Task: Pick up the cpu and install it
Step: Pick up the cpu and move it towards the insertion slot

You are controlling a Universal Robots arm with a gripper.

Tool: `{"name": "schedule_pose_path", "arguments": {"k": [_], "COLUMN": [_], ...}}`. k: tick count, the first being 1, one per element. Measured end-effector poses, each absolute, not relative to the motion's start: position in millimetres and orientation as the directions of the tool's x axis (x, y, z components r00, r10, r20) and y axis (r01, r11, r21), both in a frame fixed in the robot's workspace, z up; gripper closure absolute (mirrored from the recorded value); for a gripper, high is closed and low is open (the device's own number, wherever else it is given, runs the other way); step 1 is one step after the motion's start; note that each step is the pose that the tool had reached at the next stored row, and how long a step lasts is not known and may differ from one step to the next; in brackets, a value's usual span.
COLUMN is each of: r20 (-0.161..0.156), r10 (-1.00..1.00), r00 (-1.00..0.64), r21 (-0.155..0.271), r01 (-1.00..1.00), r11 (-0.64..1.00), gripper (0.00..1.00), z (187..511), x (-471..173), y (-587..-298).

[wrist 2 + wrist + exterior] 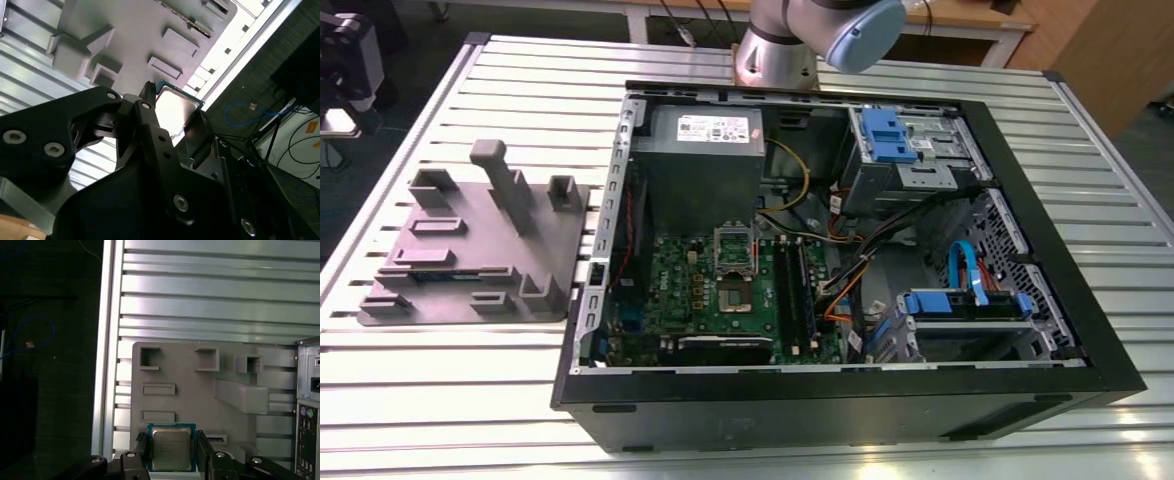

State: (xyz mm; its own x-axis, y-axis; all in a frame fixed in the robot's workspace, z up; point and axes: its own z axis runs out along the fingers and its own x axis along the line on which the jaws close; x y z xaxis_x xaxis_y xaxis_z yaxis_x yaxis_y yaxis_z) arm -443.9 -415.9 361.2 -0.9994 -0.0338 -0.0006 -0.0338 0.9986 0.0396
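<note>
The cpu (171, 447) is a small square chip with a silver-grey top and green rim. It sits between the two black fingers (141, 449) of my gripper (171, 440), which is shut on it and holds it in the air above the grey holder tray (200, 390). In the second wrist view the cpu (175, 106) gleams between the same fingers (150, 120), with the tray (125, 30) behind it. The exterior view has the arm's elbow (834, 35) at the back and the motherboard's metal socket frame (734, 265) inside the open computer case (854, 400).
The grey tray (467, 250) with upright posts lies on the slatted metal table (720, 60) at the exterior view's left of the case. Inside the case are a power supply (700, 130), cables, blue drive brackets (961, 300) and memory slots (794, 290).
</note>
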Motion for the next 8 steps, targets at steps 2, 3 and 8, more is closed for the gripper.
{"name": "schedule_pose_path", "arguments": {"k": [2, 3, 8], "r20": [-0.001, 0.000, 0.000], "r10": [-0.034, -0.034, -0.033], "r00": [-0.999, -0.999, -0.999], "r21": [0.040, 0.040, 0.040], "r01": [-0.034, -0.034, -0.033], "r11": [0.999, 0.999, 0.999], "gripper": [0.53, 0.53, 0.53], "z": [361.3, 361.4, 361.3], "x": [-441.0, -438.7, -427.8], "y": [-415.9, -415.9, -415.9]}}
